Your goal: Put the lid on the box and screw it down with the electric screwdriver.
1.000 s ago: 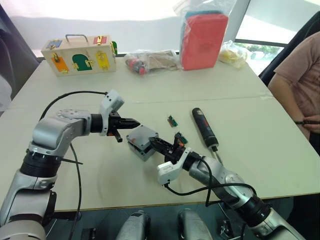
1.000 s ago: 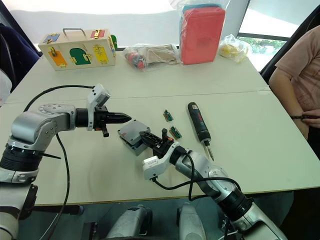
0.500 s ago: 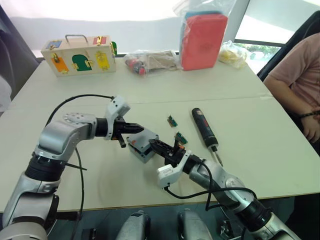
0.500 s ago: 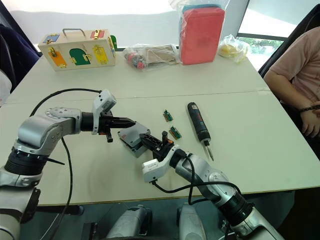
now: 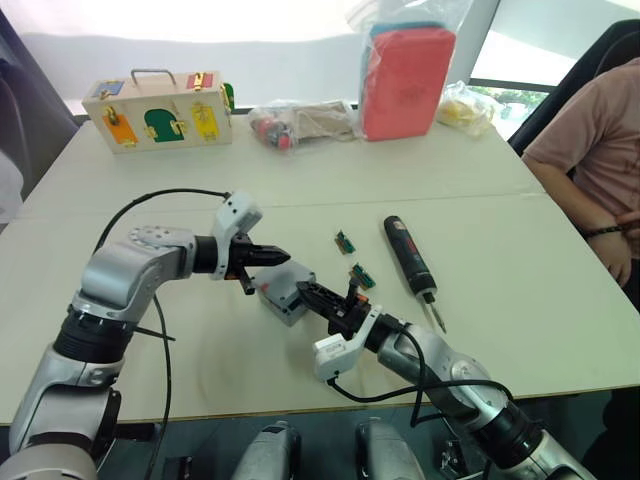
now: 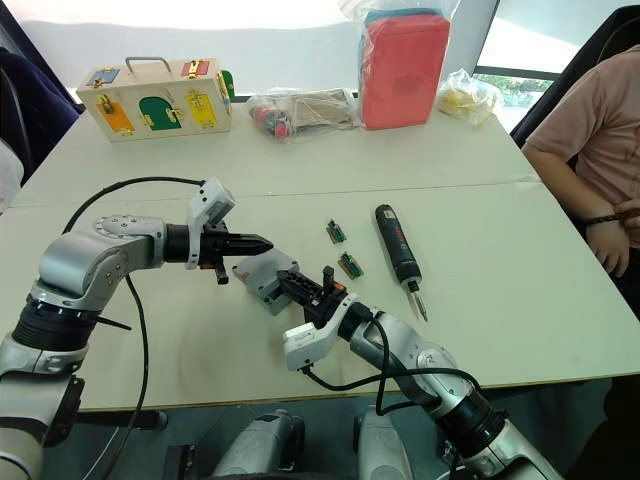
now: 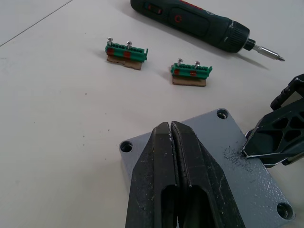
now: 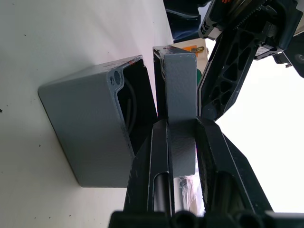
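The box (image 8: pixel 90 137) sits near the middle of the table (image 5: pixel 520 250), flat on its base, its open side facing up toward the lid (image 8: pixel 179 90). The right end effector (image 8: pixel 180 128) grips the lid edge-on between its two black fingers (image 8: pixel 156 156); in the right wrist view the lid is held just over the box's open mouth, with a narrow dark gap between them. A bit of wire shows inside the box.

The left end effector (image 7: pixel 170 137) has its fingers pressed together, holding nothing, and its tips lie over the flat grey face of the lid (image 7: pixel 228 156), where round screw holes sit at the corners. In the same wrist view the right end effector's black fingers (image 7: pixel 280 133) clamp the lid's edge at the side.

The electric screwdriver (image 5: pixel 408 255) lies flat on the table, apart from both arms, on the right of the box, with its metal bit pointing toward the near table edge. Two small green connector pieces (image 7: pixel 126 52) lie between the screwdriver and the box, each a little apart from the other.

At the far side of the table stand a wooden latch box (image 5: pixel 160 110), a clear bag of small items (image 5: pixel 300 122), a red pack in plastic wrap (image 5: pixel 405 80) and a yellowish bag (image 5: pixel 465 105). A person's arm (image 5: pixel 595 160) shows at the table's right edge.
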You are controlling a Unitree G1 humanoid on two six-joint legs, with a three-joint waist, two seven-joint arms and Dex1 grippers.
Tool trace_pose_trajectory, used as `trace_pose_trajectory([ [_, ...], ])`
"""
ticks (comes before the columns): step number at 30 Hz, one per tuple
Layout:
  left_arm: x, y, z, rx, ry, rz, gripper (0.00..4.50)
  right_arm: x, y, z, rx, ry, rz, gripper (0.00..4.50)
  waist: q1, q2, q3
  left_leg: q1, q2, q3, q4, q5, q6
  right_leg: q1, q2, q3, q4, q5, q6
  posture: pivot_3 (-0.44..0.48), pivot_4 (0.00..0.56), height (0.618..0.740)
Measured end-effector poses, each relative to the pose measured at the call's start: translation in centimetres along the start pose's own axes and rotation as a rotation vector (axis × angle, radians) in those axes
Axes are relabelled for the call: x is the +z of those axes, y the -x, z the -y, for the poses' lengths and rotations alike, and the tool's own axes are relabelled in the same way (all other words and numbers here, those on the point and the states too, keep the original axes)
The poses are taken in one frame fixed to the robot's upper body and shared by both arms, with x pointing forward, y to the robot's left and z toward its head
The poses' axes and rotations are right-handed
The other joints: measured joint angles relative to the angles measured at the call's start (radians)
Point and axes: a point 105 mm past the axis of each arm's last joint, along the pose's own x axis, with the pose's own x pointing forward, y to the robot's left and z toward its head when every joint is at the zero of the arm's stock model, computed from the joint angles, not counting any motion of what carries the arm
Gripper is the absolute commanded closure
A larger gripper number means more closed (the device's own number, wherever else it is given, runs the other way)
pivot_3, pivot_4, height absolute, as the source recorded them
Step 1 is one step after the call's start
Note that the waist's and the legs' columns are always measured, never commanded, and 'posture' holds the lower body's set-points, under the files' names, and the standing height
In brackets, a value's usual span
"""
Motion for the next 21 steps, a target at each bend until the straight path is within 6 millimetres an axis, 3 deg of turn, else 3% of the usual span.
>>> trace_pose_trajectory([
  [10,-1.4,0.3,0.1,0.004,-0.076,-0.075,4.49,0.0,-0.1,-0.2,0.011,-0.005,-0.015,4.37,0.002,0.0,0.0,0.001,0.0,0.0,0.0,0.0,0.0,0.001,0.0,0.0,0.0,0.0,0.0,0.0,0.15,0.74],
  [12,-1.6,0.3,0.1,0.009,-0.127,-0.097,4.5,0.0,0.0,-0.3,0.017,-0.011,-0.017,3.37,0.002,0.0,0.0,0.001,0.0,0.0,0.0,0.0,0.0,0.002,0.0,0.0,0.0,0.0,0.0,0.0,0.15,0.74],
  [13,-1.8,0.3,0.2,0.011,-0.151,-0.119,4.5,0.0,0.1,-0.6,0.031,-0.016,-0.02,3.15,0.002,0.0,-0.001,0.002,0.0,0.0,0.0,0.0,0.0,0.003,0.0,0.0,-0.001,0.0,0.0,0.0,0.15,0.74],
  [15,-2.3,0.1,0.2,0.008,-0.179,-0.136,4.5,0.1,0.3,-0.9,0.04,-0.028,-0.025,2.32,0.002,0.0,-0.001,0.004,0.0,0.0,0.0,0.0,0.0,0.005,0.0,0.0,-0.001,0.0,0.0,0.0,0.15,0.74],
  [18,-2.6,-0.2,0.4,0.009,-0.224,-0.158,4.5,0.1,0.3,-0.5,0.028,-0.022,-0.023,1.14,0.003,0.0,-0.002,0.018,0.0,0.0,-0.005,-0.001,0.002,0.019,0.0,0.0,-0.004,-0.001,0.0,0.0,0.15,0.74],
  [19,-2.7,-0.2,0.4,0.011,-0.229,-0.161,4.5,0.1,0.4,-0.3,0.025,-0.018,-0.024,0.82,0.003,0.0,-0.002,0.02,0.0,0.0,-0.006,-0.002,0.004,0.021,0.0,0.0,-0.005,-0.001,0.0,0.0,0.15,0.74],
  [21,-2.7,-0.3,0.4,0.013,-0.236,-0.165,4.5,0.1,0.4,-0.1,0.022,-0.016,-0.024,0.82,0.003,0.0,-0.002,0.024,0.0,0.0,-0.008,-0.003,0.004,0.024,0.0,0.0,-0.006,-0.002,0.0,0.0,0.15,0.74],
])
